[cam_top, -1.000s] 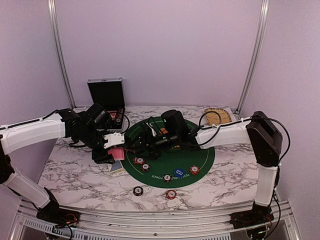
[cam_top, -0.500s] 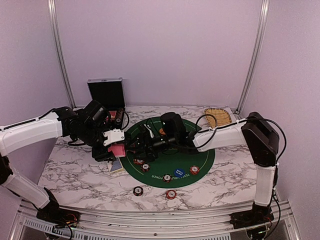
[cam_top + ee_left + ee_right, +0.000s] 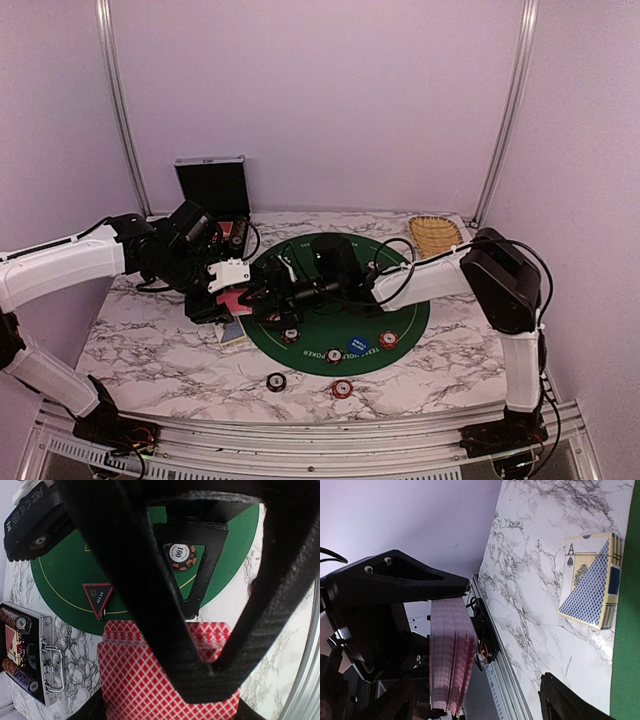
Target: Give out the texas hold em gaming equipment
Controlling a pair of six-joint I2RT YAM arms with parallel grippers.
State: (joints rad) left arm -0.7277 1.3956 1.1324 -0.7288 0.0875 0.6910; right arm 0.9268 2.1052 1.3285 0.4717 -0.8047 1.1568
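My left gripper (image 3: 228,296) is shut on a deck of pink-red-backed cards (image 3: 234,301) and holds it above the left edge of the green mat (image 3: 400,300). In the left wrist view the deck (image 3: 135,680) fills the bottom, with a black finger across it. My right gripper (image 3: 262,297) is open and reaches left, right up to the deck. The right wrist view shows the deck edge-on (image 3: 451,655) just ahead of its spread fingers. Red and dark poker chips (image 3: 281,322) and a blue button (image 3: 358,345) lie on the mat. A dark triangular marker (image 3: 98,597) lies at the mat's rim.
An open black case (image 3: 212,190) stands at the back left. A wicker basket (image 3: 436,233) is at the back right. A blue card box (image 3: 234,335) lies under the deck and also shows in the right wrist view (image 3: 590,585). Two chips (image 3: 276,381) lie on the marble near the front.
My right gripper has moved left across the mat to the deck. My left gripper has stayed almost still with the deck in it.
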